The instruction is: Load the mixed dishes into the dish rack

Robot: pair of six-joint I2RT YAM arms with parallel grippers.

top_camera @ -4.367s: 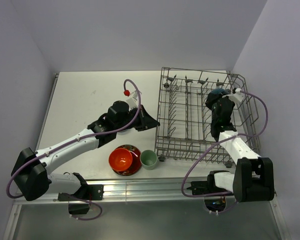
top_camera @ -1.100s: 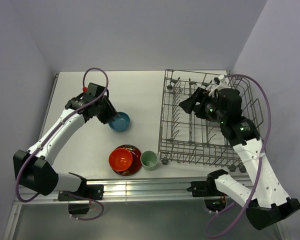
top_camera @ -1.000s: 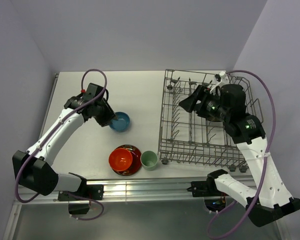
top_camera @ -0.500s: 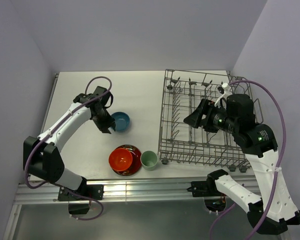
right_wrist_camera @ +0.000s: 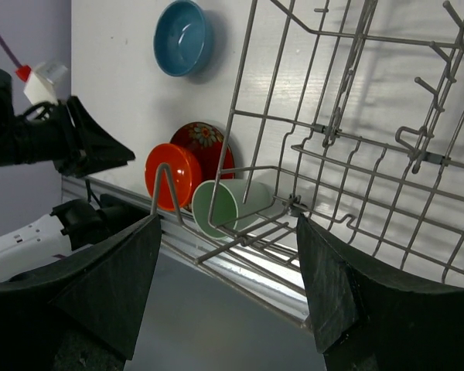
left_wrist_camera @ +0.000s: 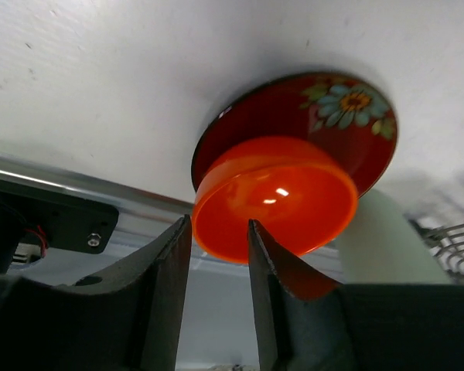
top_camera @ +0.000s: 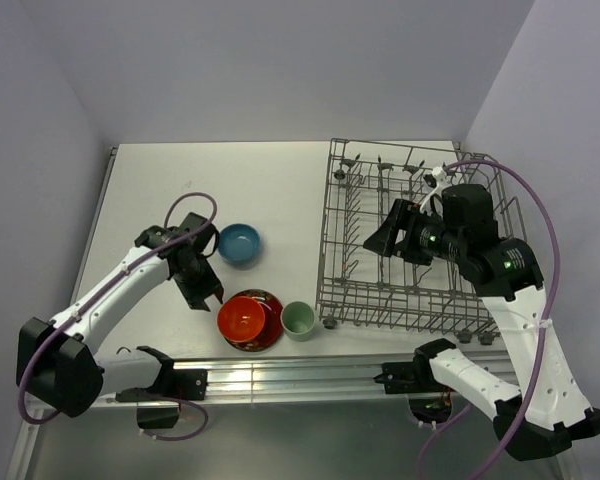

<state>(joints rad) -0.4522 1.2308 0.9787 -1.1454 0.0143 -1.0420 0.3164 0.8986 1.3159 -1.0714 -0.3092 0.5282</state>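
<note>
An orange-red bowl [top_camera: 242, 318] sits on the red patterned plate [top_camera: 271, 300] near the table's front edge, with a pale green cup [top_camera: 298, 318] just to its right. The blue bowl [top_camera: 239, 244] stands alone farther back. My left gripper [top_camera: 213, 297] is open at the orange-red bowl's left rim [left_wrist_camera: 278, 201], with nothing clamped; the left wrist view also shows the plate [left_wrist_camera: 348, 108] and cup [left_wrist_camera: 380, 239]. The grey wire dish rack [top_camera: 330, 230] fills the right side. My right gripper [top_camera: 375, 240] hangs open and empty above the rack's left part [right_wrist_camera: 330, 131].
In the right wrist view the cup [right_wrist_camera: 220, 207], orange-red bowl [right_wrist_camera: 172, 175], plate [right_wrist_camera: 209, 143] and blue bowl [right_wrist_camera: 183, 37] lie beyond the rack's wires. A metal rail [top_camera: 280, 375] runs along the table's near edge. Walls close in the left, back and right.
My left gripper has left the blue bowl, which stays on the table, and has come toward the near edge to the orange-red bowl. The right arm shifted slightly over the rack.
</note>
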